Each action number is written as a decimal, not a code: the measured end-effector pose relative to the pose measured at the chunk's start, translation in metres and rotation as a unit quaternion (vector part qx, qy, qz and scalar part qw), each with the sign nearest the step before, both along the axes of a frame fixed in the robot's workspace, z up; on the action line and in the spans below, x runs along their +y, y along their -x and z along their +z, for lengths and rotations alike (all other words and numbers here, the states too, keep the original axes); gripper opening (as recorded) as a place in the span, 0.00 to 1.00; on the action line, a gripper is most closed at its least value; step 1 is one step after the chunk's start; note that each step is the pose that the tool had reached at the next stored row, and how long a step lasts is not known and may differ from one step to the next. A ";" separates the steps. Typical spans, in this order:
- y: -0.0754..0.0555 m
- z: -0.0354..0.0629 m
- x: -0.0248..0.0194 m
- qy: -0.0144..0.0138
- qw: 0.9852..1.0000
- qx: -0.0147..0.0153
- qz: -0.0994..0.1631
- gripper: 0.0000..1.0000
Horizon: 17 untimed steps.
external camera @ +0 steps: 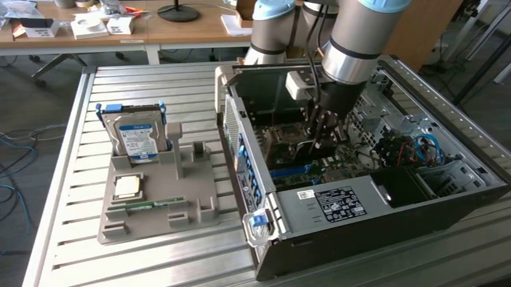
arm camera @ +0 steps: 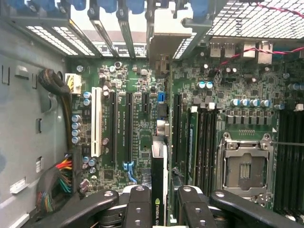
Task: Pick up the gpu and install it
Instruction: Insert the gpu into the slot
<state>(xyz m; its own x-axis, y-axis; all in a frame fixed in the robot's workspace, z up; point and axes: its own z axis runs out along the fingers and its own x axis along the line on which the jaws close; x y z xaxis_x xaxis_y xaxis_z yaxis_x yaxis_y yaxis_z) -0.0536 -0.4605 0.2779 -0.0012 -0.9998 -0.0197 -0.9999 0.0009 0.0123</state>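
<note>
Gripper (arm camera: 164, 192) jaws were closed on the gpu (arm camera: 158, 159), held edge-on above the motherboard (arm camera: 124, 78) slots inside the case (external camera: 359, 254); pickup done, seating apparently outstanding

Slatted metal workbench (external camera: 160, 263) is sitting under even, diffuse light. Wooden desk (external camera: 183, 33) is standing behind it, carrying white boxes (external camera: 90, 27) and a black round lamp base (external camera: 177, 12). Blue cables (external camera: 16, 140) are trailing across grey floor (external camera: 36, 89) at the exterior view's left.

Black gpu (arm camera: 159, 183), green motherboard (arm camera: 146, 142)
</note>
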 end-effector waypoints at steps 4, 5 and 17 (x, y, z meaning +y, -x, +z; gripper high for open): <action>0.001 -0.0046 0.0000 0.000 1.000 -0.001 0.000 0.26; 0.002 -0.0049 0.0000 0.000 1.000 -0.001 0.000 0.26; 0.008 -0.0061 0.0000 0.000 1.000 -0.002 0.000 0.26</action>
<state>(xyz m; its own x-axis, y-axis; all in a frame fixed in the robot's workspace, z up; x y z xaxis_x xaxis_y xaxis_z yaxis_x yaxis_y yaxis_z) -0.0615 -0.4604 0.2719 -0.0011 -0.9998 -0.0197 -1.0000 0.0009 0.0092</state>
